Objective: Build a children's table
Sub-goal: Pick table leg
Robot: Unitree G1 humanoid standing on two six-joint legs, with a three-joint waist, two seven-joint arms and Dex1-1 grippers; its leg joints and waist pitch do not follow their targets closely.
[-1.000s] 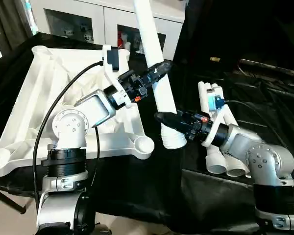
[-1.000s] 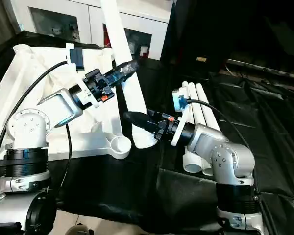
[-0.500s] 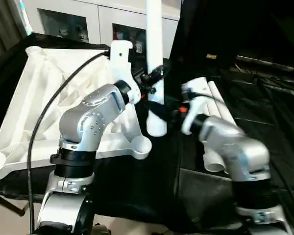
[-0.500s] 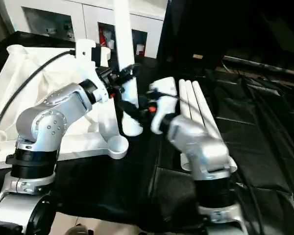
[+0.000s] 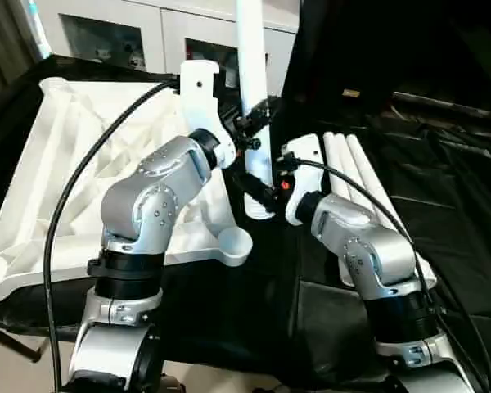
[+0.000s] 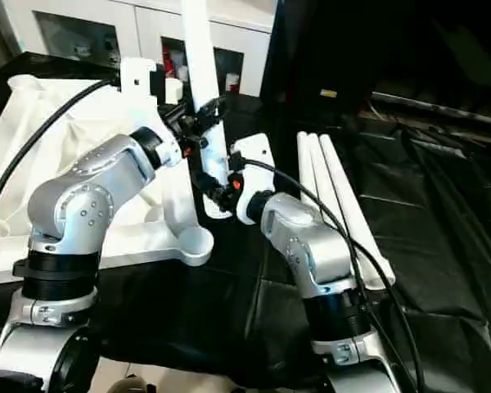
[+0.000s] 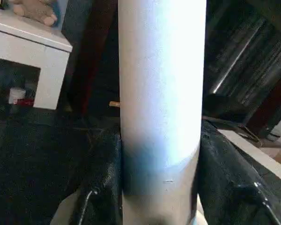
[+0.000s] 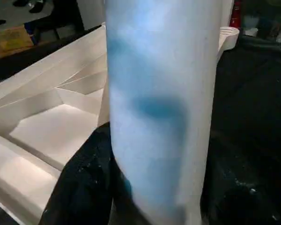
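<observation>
Seating this leg starts at your nine o'clock: the table top (image 5: 82,155) lies underside up on the black cloth, its near corner socket (image 5: 236,242) open and empty. At centre the left gripper (image 5: 254,131) is clamped on the upright leg (image 5: 252,82), and the right gripper (image 5: 258,190) clasps it lower, near the foot, which hangs just beyond the socket. Keep the tube plumb, bring its end over the socket toward six o'clock, then press straight down. Three spare legs (image 5: 360,176) lie at three o'clock.
</observation>
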